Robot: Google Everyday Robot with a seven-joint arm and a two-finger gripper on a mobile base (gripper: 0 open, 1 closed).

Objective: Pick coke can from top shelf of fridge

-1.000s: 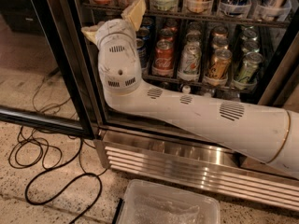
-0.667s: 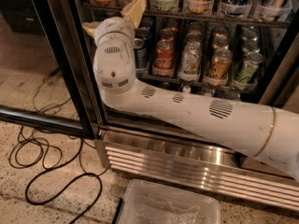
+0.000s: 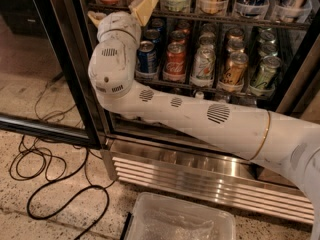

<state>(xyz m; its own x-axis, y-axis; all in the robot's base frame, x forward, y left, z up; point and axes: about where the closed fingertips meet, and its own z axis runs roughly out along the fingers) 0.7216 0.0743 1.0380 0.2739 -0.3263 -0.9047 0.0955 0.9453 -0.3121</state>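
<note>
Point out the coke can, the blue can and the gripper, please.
coke can [image 3: 176, 63]: camera view, red side wall.
blue can [image 3: 147, 60]: camera view, blue side wall.
gripper [image 3: 122, 4]: camera view, between its fingertips, above-left of the blue can.

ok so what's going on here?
A one-armed robot is reaching into the open fridge. Its end effector sits at the highest visible rack, fingers spread and holding nothing. The coke can stands untouched below and to the right of it, between a blue can and a silver can.
</note>
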